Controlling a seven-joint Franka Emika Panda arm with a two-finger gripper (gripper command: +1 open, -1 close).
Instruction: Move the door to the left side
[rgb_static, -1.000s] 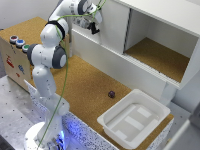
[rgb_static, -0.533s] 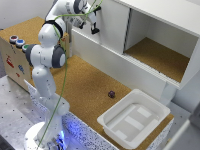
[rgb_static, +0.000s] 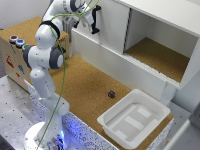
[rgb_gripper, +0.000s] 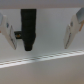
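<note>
The white cabinet (rgb_static: 150, 15) stands at the back of the cork table. Its door (rgb_static: 112, 30), a flat white panel, covers the part of the front on the exterior view's left; the compartment on the right is open. The small black vertical handle (rgb_static: 95, 25) is on the door, a little left of its middle. My gripper (rgb_static: 91, 19) is at the handle. In the wrist view the gripper (rgb_gripper: 41, 30) is open against the white door. The black handle (rgb_gripper: 28, 30) lies between the fingers, closer to one finger (rgb_gripper: 8, 29) than to the other (rgb_gripper: 75, 27).
A white plastic tray (rgb_static: 116, 131) sits at the table's front right. A small dark object (rgb_static: 111, 93) lies on the cork near it. A wooden box with coloured buttons (rgb_static: 12, 47) stands at the exterior view's left. The open compartment (rgb_static: 157, 57) has a cork floor.
The gripper has shifted slightly toward the exterior view's left at the handle. The door's position looks about the same.
</note>
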